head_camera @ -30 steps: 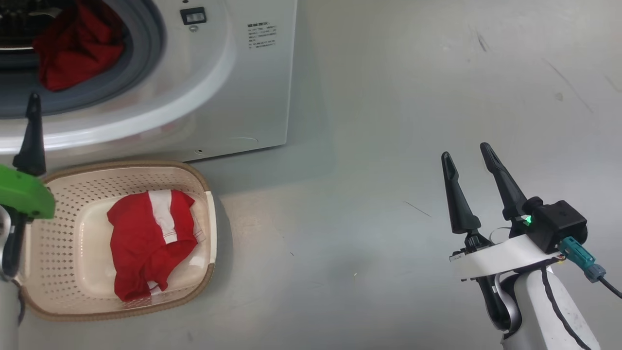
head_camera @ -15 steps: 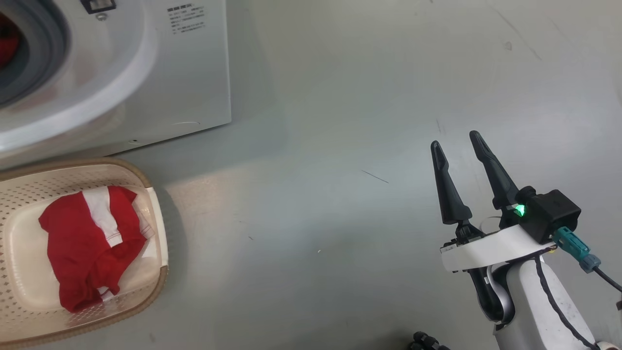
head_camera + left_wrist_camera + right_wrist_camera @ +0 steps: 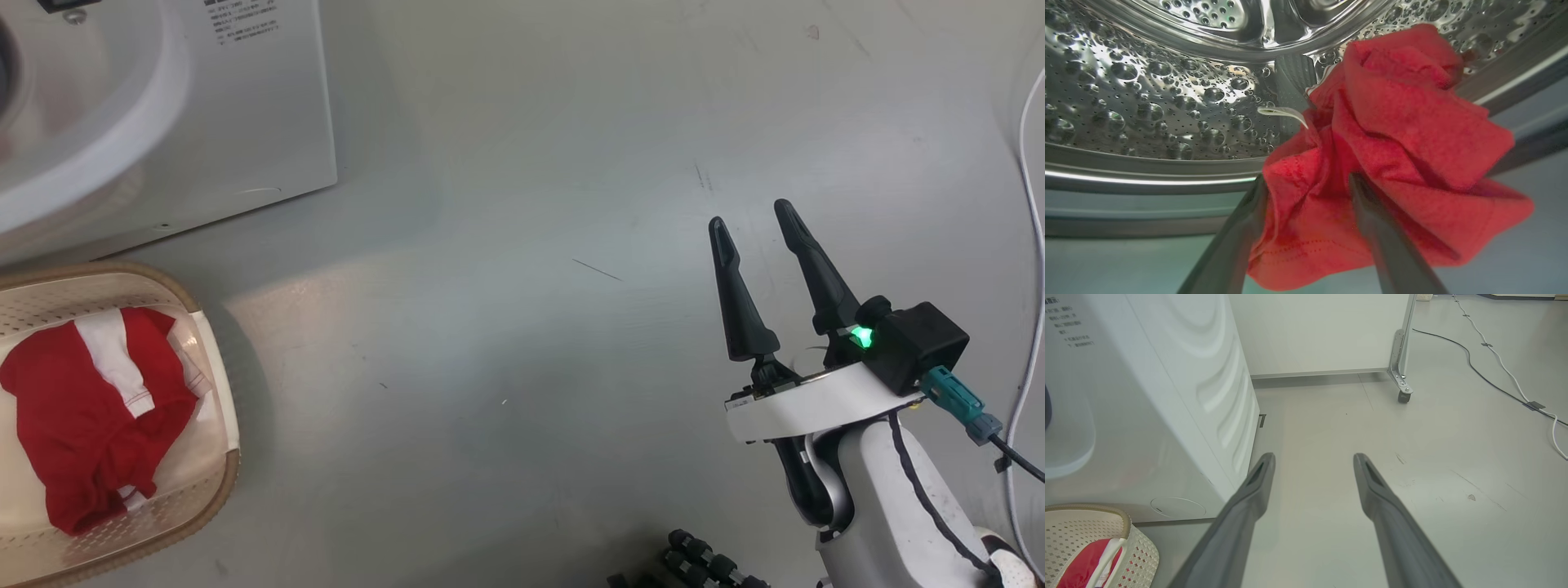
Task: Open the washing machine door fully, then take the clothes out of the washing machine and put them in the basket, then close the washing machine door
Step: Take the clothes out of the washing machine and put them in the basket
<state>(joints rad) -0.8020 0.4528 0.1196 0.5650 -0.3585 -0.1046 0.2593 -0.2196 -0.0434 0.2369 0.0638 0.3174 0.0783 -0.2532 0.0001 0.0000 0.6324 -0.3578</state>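
My left gripper (image 3: 1308, 179) is open at the mouth of the washing machine (image 3: 245, 122). Its fingers straddle a crumpled piece of the red clothes (image 3: 1404, 122) with a white label. That piece lies over the lip of the dimpled steel drum (image 3: 1147, 90). A second red and white garment (image 3: 73, 425) lies in the cream basket (image 3: 222, 457) on the floor in front of the machine. Far right of both, my right gripper (image 3: 749, 213) hangs open and empty over bare floor, and its wrist view also shows the gripper (image 3: 1313, 457) open. The washing machine door is out of view.
Grey floor spreads right of the machine. A white cable (image 3: 1030, 245) runs along the right edge, with cables (image 3: 1494, 355) across the floor farther back. A wheeled partition (image 3: 1401, 367) stands behind the machine. A black ribbed part (image 3: 702, 563) sits at the bottom edge.
The head camera has swung to the right, so the machine and basket sit farther left in the picture. The left gripper has left that view. Both grippers stay open.
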